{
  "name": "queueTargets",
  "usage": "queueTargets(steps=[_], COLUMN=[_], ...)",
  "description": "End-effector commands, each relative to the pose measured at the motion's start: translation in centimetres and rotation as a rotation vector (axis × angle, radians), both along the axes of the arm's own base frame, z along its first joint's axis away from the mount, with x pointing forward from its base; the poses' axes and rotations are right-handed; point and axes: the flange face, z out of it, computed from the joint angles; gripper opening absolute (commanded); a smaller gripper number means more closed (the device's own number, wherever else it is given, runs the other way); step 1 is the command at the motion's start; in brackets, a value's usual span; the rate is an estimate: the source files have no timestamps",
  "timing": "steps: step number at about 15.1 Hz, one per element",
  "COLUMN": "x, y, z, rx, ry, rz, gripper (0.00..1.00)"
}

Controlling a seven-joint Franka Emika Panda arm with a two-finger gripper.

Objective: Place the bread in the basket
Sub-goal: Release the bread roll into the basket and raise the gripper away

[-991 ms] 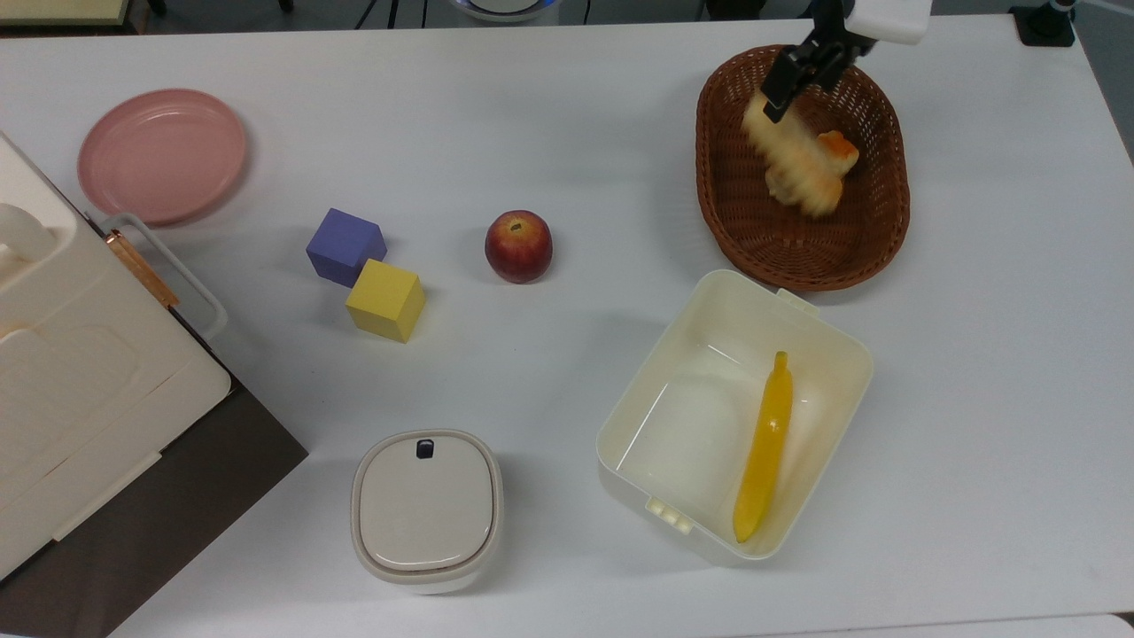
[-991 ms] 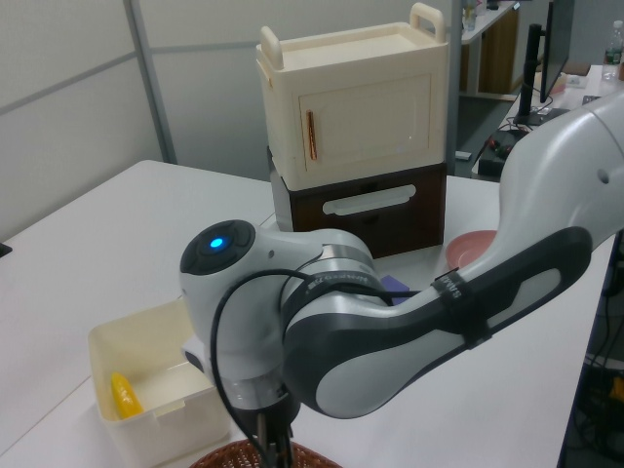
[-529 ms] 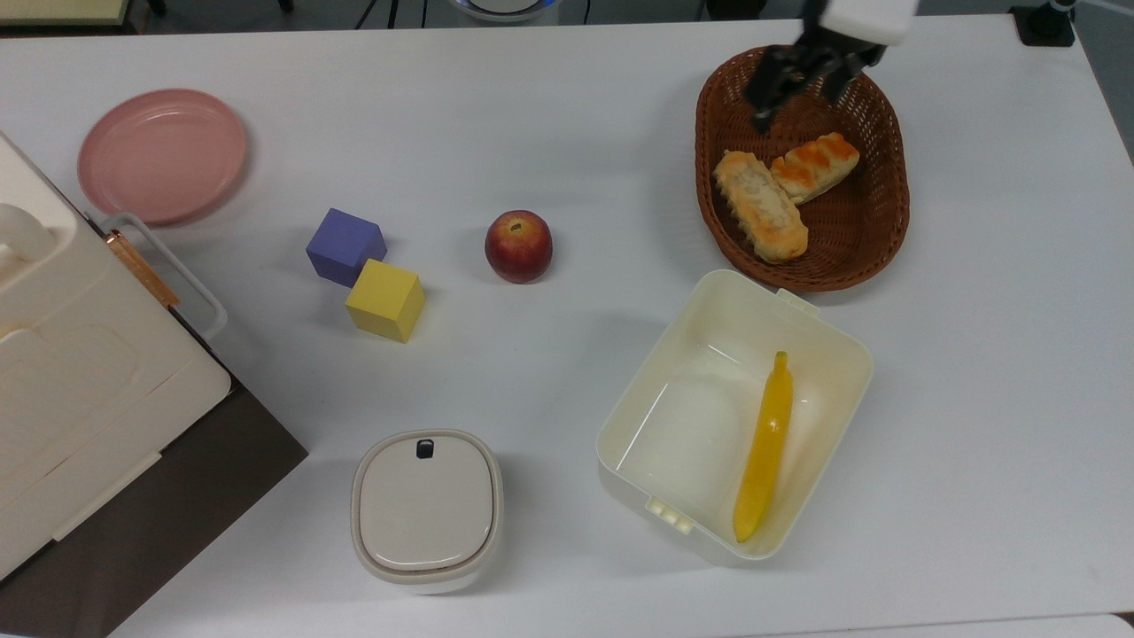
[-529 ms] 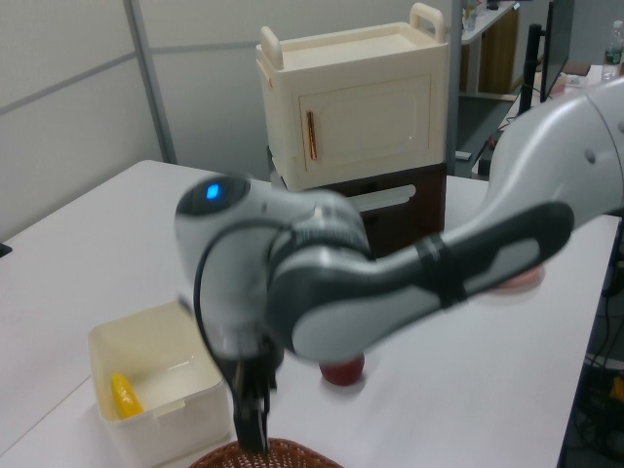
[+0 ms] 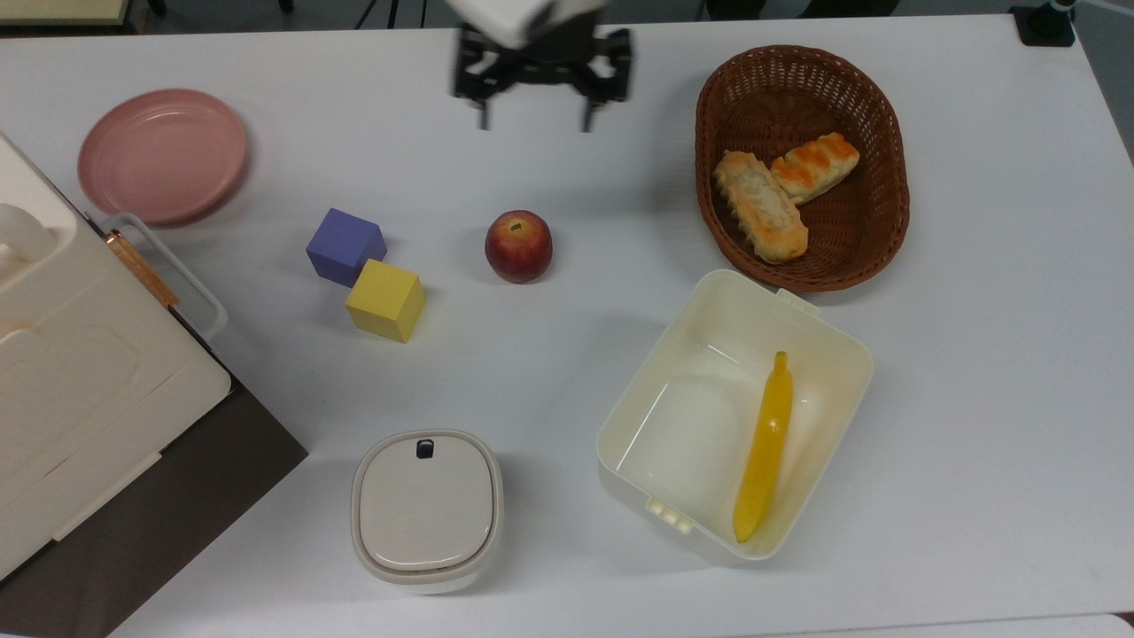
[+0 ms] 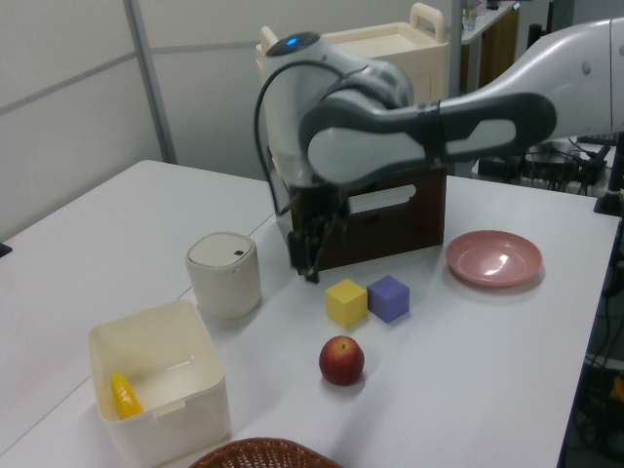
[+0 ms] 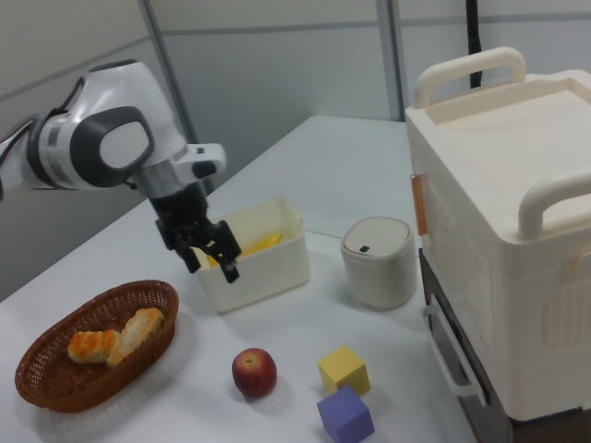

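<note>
Since a second ago, our gripper [image 5: 532, 126] has let go and swung away from the basket [image 5: 886, 232] toward the top view's left.

We see its jaws spread apart and empty, hanging above bare table [image 5: 992, 399]. We find the bread [image 5: 760, 206] lying inside the wicker basket, touching the orange-striped bun [image 5: 815, 166]. The apple [image 5: 518, 245], yellow cube [image 5: 384, 299] and purple cube [image 5: 345, 245] sit well apart from it, and a banana [image 5: 764, 447] lies in the cream box [image 5: 656, 372].
</note>
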Motion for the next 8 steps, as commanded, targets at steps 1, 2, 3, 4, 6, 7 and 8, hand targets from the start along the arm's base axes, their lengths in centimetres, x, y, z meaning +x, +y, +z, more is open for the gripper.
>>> queueTargets(steps=[1,2,3,4,6,7,8], x=[-2.2,-2.3,-2.3,-2.4,-2.6,-2.6,-2.6], y=[-3.8,-4.7,-6.0,-6.6,-6.8,-7.3,-7.3], z=[3.1,3.4,3.7,3.9,4.4,4.3,4.2], rx=[0.033,0.050,0.058,0.064,0.098,0.099,0.101], ry=[-0.007,-0.010,-0.017,-0.017,-0.024,-0.023,-0.022], rz=[-0.073,-0.089,-0.105,-0.103,-0.098,-0.106,-0.108], gripper=[1.00,1.00,1.00,1.00,1.00,1.00,1.00])
